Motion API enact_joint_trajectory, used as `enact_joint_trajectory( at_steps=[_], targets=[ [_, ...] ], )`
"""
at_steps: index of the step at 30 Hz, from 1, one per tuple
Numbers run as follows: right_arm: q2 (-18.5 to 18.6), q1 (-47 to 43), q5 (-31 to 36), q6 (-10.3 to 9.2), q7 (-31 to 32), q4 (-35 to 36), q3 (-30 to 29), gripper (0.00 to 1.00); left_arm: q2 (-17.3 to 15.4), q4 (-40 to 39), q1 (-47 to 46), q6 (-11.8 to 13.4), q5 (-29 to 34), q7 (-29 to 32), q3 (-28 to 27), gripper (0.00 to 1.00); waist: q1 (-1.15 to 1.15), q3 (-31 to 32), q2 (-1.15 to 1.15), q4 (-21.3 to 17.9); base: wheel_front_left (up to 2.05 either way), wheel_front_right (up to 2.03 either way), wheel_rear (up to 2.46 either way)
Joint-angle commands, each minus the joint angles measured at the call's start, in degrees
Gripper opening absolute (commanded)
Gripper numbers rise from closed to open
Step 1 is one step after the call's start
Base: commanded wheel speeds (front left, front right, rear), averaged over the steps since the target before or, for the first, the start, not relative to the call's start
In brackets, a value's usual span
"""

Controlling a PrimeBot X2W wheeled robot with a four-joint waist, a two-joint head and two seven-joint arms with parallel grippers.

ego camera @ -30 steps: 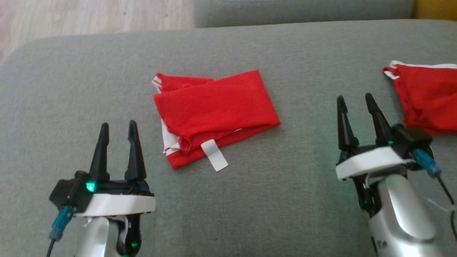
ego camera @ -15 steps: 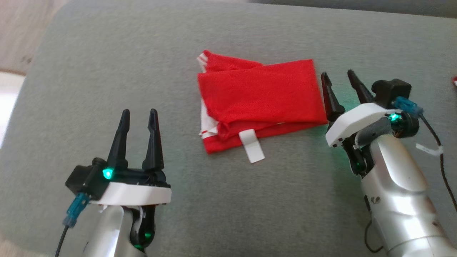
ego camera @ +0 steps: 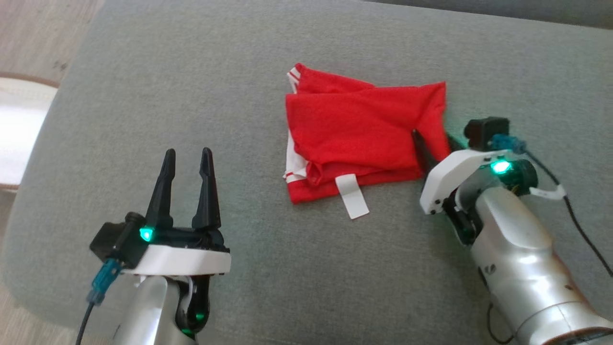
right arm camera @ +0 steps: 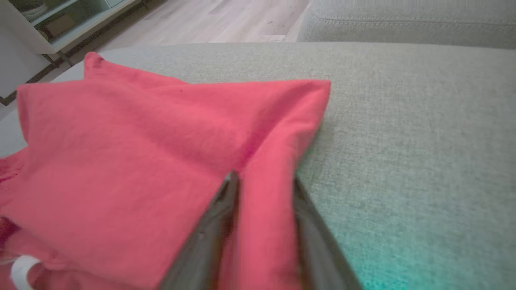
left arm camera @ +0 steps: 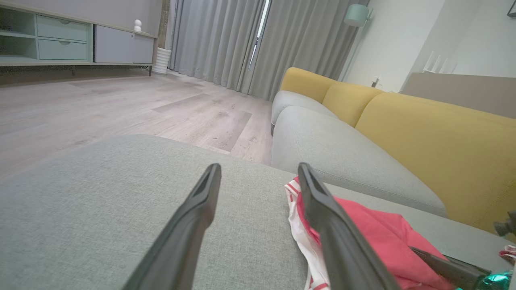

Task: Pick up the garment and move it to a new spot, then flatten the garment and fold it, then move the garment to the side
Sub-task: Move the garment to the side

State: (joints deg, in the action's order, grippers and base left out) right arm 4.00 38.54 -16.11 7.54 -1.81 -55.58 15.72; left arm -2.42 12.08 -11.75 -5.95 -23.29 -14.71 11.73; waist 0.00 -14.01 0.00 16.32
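Note:
The garment (ego camera: 354, 139) is red with white trim and a white tag (ego camera: 352, 196). It lies folded on the grey cushion (ego camera: 143, 96). My right gripper (ego camera: 432, 135) is at its right edge, one finger over the cloth and one beside it. In the right wrist view a raised ridge of the garment (right arm camera: 121, 161) fills the gap of the right gripper (right arm camera: 264, 177), not yet pinched between both fingers. My left gripper (ego camera: 188, 152) stands open and holds nothing, off to the garment's lower left. In the left wrist view the left gripper (left arm camera: 258, 167) points past the garment (left arm camera: 375, 229).
The cushion's rounded left edge drops to wooden floor (ego camera: 28, 48), where a white piece of furniture stands. Beyond the cushion stands a sofa with a grey seat (left arm camera: 342, 153) and yellow back (left arm camera: 423, 129).
The head camera has shifted. My right gripper came in from the right to the garment's edge and narrowed on it, tenting the cloth. The left gripper stays open.

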Motion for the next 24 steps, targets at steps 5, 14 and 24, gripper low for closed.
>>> enact_joint_trajectory(
  at_steps=[5, 14, 24],
  targets=[
    [-1.1, 3.1, 2.8, -0.05, -6.0, 1.4, 3.0, 0.0, -0.5, -2.0, -1.6, 0.2, 0.3, -0.3, -2.3, 1.0, 0.0, 1.1, 0.0, -4.0, 0.0, 0.0, 0.0],
    [0.7, 4.6, 10.5, -0.05, -10.8, 5.0, 2.7, 0.0, -0.5, -3.6, -2.3, -0.3, 1.9, -0.3, -3.3, 1.0, 0.0, 2.4, 0.0, -13.6, 0.0, 0.0, 0.0],
    [11.8, 3.6, 10.4, -0.05, -7.1, 14.4, 4.4, 0.0, -0.5, -4.7, -4.4, -0.8, 3.1, -0.3, -2.3, 1.0, 0.0, 0.7, 0.0, -22.7, 0.0, 0.0, 0.0]
  ],
)
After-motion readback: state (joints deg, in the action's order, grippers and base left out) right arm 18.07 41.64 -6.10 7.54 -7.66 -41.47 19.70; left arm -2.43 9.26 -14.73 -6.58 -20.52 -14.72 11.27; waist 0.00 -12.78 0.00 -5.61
